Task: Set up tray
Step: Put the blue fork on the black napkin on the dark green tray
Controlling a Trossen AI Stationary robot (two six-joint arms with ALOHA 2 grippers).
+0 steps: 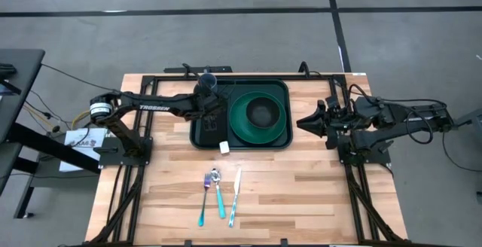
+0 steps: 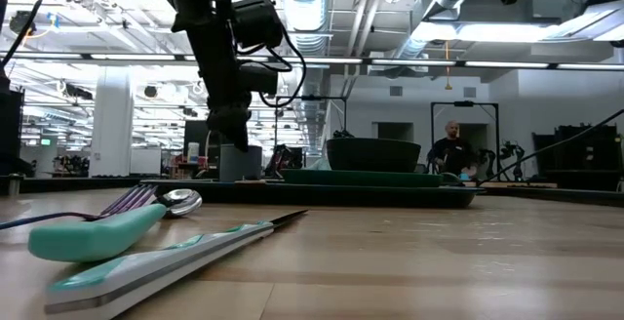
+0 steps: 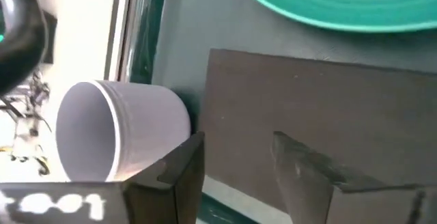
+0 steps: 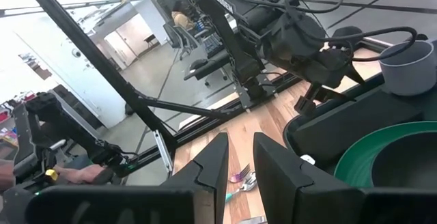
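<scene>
Plank table (image 1: 301,187), rimmed rectangular tray (image 1: 197,138)

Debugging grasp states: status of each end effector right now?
Left end effector: open, empty, above the napkin in the tray, beside the cup.
Right end effector: nearly closed, holding nothing, parked beside the tray.
</scene>
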